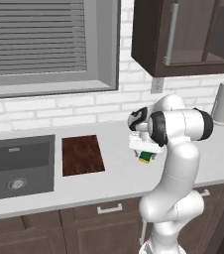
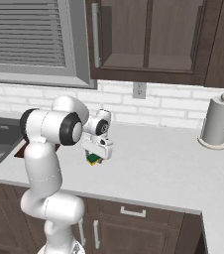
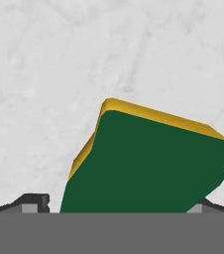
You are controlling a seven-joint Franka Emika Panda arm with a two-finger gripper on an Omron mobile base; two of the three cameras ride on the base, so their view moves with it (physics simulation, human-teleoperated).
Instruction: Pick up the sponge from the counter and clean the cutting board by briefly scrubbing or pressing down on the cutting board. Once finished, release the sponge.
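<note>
- Currently the gripper (image 1: 144,153) hangs low at centre frame, fingers spread wide to either side of the sponge (image 3: 148,163).
- Green side up, the sponge lies on the pale surface (image 1: 119,173), apparently not yet clamped.
- Left of centre lies the cutting board (image 1: 82,155), well apart; lifting, scrubbing and release all remain.

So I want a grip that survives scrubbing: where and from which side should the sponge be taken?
From straight above, fingers closing on two opposite side faces of the sponge. It lies flat on the counter, green face up, so only the sides offer parallel surfaces. The open gripper already straddles it, though the sponge sits skewed to the fingertips.
</note>
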